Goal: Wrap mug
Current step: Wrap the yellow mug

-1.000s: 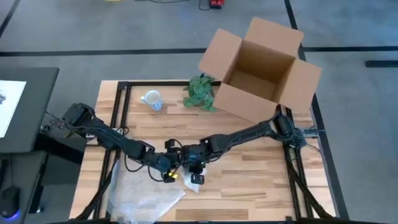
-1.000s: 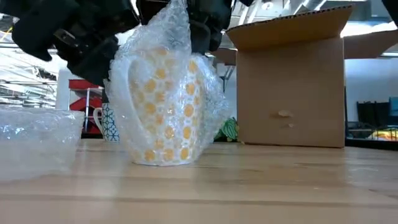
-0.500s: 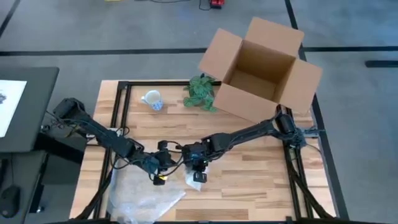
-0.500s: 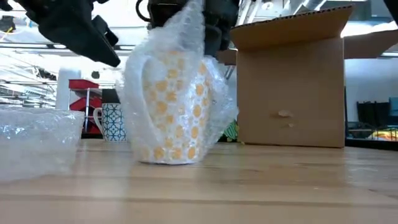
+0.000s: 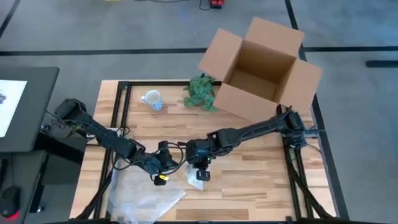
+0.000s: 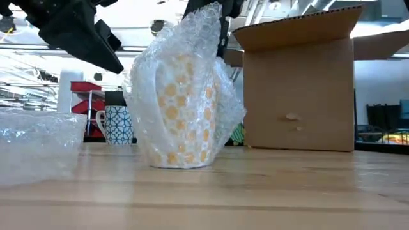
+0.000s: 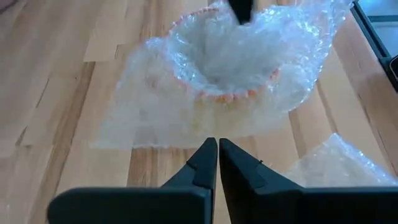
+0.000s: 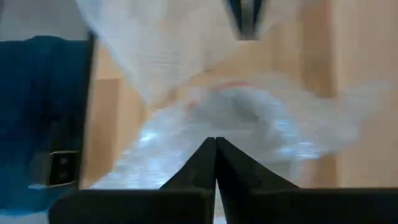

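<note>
A white mug with yellow dots [image 6: 182,108] stands upright on the table, loosely covered by a sheet of bubble wrap [image 6: 192,70] that also shows as bubble wrap [image 5: 196,175] in the high view. My right gripper [image 5: 200,164] is right above it, shut and empty by the wrap's top. My left gripper [image 5: 163,163] hangs shut to the mug's left, off the wrap; in its wrist view its fingertips [image 7: 217,142] point at the wrapped mug [image 7: 227,74]. My right gripper holds nothing; its fingertips hang free over the mug's opening. The wrap rises to a peak beside the fingers and drapes down around the mug, whose base rests on the table. The gripper's body hides how many layers it has.
A loose bubble wrap sheet [image 5: 146,196] lies at the near left. A blue-patterned mug [image 5: 152,99] and a green plant [image 5: 200,92] stand at the far side. An open cardboard box [image 5: 261,68] is at the far right. Bare wood lies right of the wrapped mug.
My left gripper has drawn back from the wrap's left side toward the table's left edge. My right gripper has shifted a little toward the right edge, and the wrapped mug has slid slightly right along the table.
</note>
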{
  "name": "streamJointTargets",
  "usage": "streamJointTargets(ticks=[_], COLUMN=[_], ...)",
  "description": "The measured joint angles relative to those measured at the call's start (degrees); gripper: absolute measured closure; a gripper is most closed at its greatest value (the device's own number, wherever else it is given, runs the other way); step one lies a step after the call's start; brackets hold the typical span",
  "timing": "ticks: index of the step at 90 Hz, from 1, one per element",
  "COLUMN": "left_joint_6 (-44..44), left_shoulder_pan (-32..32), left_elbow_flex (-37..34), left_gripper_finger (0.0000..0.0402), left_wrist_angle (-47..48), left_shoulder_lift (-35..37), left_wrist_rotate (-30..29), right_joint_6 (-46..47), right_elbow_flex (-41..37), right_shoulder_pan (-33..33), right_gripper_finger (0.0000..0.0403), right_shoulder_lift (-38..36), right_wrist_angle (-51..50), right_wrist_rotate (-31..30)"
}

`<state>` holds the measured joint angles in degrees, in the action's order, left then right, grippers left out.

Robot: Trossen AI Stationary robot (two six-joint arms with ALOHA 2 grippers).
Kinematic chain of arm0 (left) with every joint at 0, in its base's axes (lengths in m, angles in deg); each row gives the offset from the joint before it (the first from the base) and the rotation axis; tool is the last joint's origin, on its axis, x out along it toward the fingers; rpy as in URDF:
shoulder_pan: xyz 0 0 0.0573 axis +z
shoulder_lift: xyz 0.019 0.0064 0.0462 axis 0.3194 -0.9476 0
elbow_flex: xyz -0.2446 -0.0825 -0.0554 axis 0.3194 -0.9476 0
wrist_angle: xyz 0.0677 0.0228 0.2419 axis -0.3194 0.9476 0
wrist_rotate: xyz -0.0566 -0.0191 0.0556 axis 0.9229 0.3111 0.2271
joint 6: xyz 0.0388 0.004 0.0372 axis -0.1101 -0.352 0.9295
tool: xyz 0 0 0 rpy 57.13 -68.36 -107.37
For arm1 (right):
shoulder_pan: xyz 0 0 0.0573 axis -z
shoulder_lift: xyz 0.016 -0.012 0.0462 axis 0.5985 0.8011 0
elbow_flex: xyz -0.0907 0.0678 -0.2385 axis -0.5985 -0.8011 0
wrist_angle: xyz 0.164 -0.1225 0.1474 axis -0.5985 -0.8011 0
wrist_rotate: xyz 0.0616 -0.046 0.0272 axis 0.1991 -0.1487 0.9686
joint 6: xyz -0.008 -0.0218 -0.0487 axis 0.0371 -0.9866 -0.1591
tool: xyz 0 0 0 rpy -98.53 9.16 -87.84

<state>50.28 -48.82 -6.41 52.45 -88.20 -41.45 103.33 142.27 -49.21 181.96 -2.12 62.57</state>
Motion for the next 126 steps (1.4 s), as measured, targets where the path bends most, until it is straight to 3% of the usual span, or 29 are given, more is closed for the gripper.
streamJointTargets(ticks=[37,66,97,126], left_joint_6=[-0.3,-0.3,-0.4,-0.6], left_shoulder_pan=[0.0,0.0,0.0,0.0], left_elbow_flex=[0.0,0.0,0.0,0.0], left_gripper_finger=[0.0402,0.0402,0.0402,0.0402], left_wrist_angle=[0.0,0.0,0.2,0.5], left_shoulder_lift=[0.0,0.0,0.0,0.0], left_wrist_rotate=[-0.2,-0.5,-0.5,-0.6], right_joint_6=[0.1,-0.8,-4.6,-7.4], right_elbow_flex=[0.4,0.9,11.3,13.1], right_shoulder_pan=[1.7,1.6,0.0,-2.7], right_gripper_finger=[0.0403,0.0403,0.0403,0.0403], right_shoulder_lift=[8.7,5.7,1.1,2.8], right_wrist_angle=[-1.0,-1.9,-13.5,-13.5], right_wrist_rotate=[2.3,0.6,-5.5,-1.9])
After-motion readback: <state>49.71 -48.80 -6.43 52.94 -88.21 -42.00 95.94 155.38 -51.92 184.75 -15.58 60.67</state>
